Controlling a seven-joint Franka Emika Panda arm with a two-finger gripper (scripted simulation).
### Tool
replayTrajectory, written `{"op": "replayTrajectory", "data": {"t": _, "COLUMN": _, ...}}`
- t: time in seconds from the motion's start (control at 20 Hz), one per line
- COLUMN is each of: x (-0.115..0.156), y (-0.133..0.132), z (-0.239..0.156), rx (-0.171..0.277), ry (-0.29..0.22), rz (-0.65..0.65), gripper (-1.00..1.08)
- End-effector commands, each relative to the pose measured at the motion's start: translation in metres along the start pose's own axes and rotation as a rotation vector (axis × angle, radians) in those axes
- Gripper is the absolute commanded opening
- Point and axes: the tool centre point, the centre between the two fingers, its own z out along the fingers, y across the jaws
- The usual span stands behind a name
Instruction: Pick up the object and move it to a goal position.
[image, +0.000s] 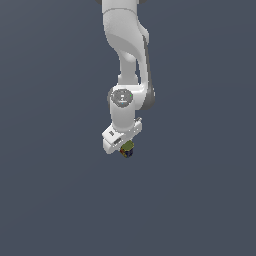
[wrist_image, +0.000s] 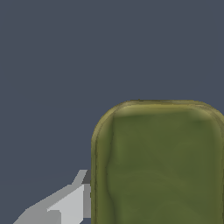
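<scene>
In the exterior view the white arm hangs down from the top, and my gripper (image: 126, 147) is at its lower end. The object (image: 128, 149), a tiny olive-yellow and dark navy block, sits right at the gripper's tip, between the fingers. In the wrist view the object (wrist_image: 159, 166) is very close and shows a large olive face with rounded corners. One grey-white finger (wrist_image: 65, 205) lies against its side. The other finger is out of frame. The gripper looks shut on the block.
A plain dark blue-grey background fills both views. No other objects, edges, or goal marker show in either view.
</scene>
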Motion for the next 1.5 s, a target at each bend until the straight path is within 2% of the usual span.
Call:
{"op": "replayTrajectory", "data": {"t": 0.0, "x": -0.004, "y": 0.007, "z": -0.011, "rx": -0.004, "ry": 0.003, "rz": 0.001, "gripper": -1.00}}
{"op": "replayTrajectory", "data": {"t": 0.35, "x": -0.026, "y": 0.038, "z": -0.055, "rx": -0.003, "ry": 0.004, "rz": 0.001, "gripper": -1.00}}
{"op": "replayTrajectory", "data": {"t": 1.05, "x": -0.088, "y": 0.127, "z": -0.180, "rx": -0.002, "ry": 0.005, "rz": 0.000, "gripper": -1.00}}
{"op": "replayTrajectory", "data": {"t": 1.45, "x": -0.108, "y": 0.159, "z": -0.222, "rx": -0.003, "ry": 0.004, "rz": 0.001, "gripper": -1.00}}
